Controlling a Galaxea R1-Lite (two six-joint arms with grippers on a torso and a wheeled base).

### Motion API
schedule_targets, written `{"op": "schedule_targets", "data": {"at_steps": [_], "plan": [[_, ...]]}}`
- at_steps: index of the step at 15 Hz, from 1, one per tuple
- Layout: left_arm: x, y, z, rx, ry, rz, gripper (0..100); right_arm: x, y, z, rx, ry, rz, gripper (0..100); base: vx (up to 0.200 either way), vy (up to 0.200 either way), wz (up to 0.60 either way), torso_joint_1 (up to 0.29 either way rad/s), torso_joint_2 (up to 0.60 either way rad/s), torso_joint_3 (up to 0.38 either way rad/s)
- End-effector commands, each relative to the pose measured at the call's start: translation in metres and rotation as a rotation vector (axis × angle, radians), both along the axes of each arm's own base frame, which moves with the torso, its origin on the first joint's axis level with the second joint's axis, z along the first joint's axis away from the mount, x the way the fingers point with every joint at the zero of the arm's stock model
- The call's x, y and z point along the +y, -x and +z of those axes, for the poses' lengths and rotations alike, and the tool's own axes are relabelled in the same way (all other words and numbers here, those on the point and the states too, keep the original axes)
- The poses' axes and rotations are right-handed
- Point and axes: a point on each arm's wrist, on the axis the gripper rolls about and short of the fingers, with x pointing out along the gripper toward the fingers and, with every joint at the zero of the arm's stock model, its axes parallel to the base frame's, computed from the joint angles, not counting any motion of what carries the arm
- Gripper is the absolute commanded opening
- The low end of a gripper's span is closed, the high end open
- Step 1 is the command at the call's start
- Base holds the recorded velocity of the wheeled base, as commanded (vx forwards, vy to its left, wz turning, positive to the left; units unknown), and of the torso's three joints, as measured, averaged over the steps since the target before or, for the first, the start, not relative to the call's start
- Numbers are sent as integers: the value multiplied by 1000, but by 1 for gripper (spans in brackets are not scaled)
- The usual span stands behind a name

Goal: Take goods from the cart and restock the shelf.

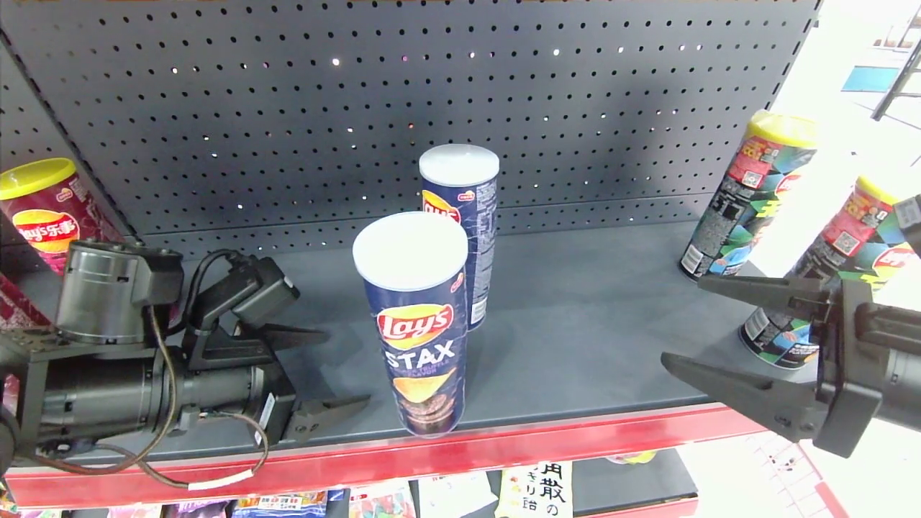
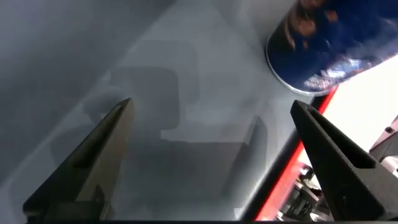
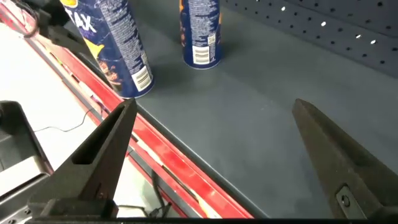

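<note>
Two dark blue chip cans stand on the grey shelf [image 1: 575,316]: the front can [image 1: 417,324] near the red edge, the rear can [image 1: 464,226] behind it. My left gripper [image 1: 320,374] moves open above the shelf just left of the front can, nothing between its fingers; the left wrist view shows that can's base [image 2: 323,56] ahead. My right gripper [image 1: 701,327] hangs open at the shelf's right front, empty. The right wrist view shows the front can [image 3: 121,46] and the rear can [image 3: 200,31] further along the shelf.
A red can with a yellow lid [image 1: 43,212] stands at the shelf's far left. Two multicoloured cans [image 1: 748,194] [image 1: 827,280] stand at the right end. A perforated back panel [image 1: 432,93] closes the rear. The red front lip [image 1: 446,453] has packaged goods below.
</note>
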Motion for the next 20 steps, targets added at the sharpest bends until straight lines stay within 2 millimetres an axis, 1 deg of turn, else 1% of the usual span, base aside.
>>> {"op": "schedule_targets", "data": {"at_steps": [1, 7, 20], "plan": [[-5, -6, -3, 17, -5, -10, 100, -1, 0, 0, -3, -1, -2, 100, 0, 0, 0, 0, 0, 0], [-17, -6, -8, 37, -12, -59, 100, -3, -1, 3, -1, -15, -30, 100, 0, 0, 0, 0, 0, 0], [-30, -21, -5, 23, -8, -76, 100, -3, -1, 3, -2, -15, -30, 100, 0, 0, 0, 0, 0, 0]]}}
